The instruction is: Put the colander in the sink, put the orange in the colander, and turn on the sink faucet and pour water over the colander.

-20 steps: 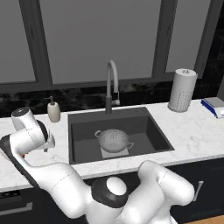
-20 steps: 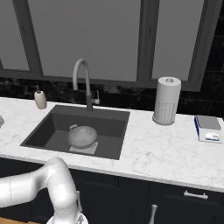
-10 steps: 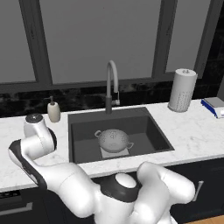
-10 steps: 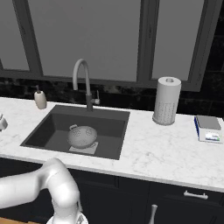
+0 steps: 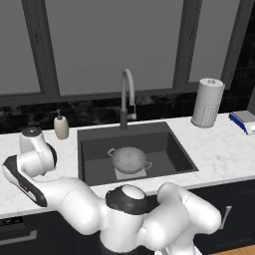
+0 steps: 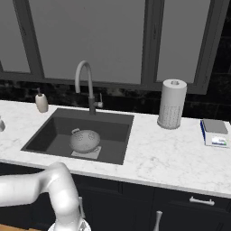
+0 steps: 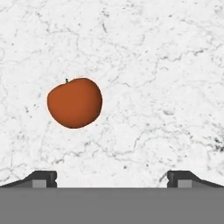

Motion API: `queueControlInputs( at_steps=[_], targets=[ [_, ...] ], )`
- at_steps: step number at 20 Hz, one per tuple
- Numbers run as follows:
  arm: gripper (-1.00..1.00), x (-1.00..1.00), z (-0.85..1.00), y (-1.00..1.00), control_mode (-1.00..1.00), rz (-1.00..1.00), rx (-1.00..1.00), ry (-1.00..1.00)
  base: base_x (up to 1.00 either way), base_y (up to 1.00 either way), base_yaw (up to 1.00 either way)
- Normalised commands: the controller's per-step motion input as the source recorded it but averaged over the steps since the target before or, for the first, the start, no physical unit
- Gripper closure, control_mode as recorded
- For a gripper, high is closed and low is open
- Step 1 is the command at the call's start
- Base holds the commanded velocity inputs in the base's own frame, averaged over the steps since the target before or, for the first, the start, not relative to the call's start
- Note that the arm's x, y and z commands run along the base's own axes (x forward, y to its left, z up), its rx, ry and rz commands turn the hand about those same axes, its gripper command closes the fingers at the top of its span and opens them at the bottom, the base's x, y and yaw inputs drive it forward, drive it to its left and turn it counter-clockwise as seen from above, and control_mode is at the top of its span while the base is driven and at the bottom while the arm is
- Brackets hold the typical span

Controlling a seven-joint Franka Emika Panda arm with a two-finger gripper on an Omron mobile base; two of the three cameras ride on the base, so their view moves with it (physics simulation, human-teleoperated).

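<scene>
The orange (image 7: 75,103) lies on white marble counter (image 7: 166,65), upper left of centre in the hand view. The gripper (image 7: 112,178) hovers wide apart, empty. The fruit probably handles as light, firm, smooth and prone to roll; its widest middle offers the surest hold.

No text, label, brand, number or sign can be read in any of the views. The small blue and grey kitchen scale (image 6: 214,132) near the right end of the counter (image 6: 171,153) has a pale strip along its front edge, but it is too small and blurred to read. The paper towel roll (image 6: 171,103), the soap dispenser (image 5: 61,125) and the orange (image 7: 75,103) carry no legible marking.
</scene>
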Motion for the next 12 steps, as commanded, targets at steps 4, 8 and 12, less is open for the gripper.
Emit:
queueControlInputs(
  at_steps=[4,8,12],
  targets=[
    [-1.0,0.21,-0.06,0.21,-1.0,0.04,-0.05,0.0,0.0,0.0,0.0],
    [-1.0,0.15,-0.21,0.3,-1.0,0.04,-0.07,0.0,0.0,0.0,0.0],
    [-1.0,0.04,-0.26,0.21,-1.0,0.08,-0.06,0.0,0.0,0.0,0.0]
  ],
)
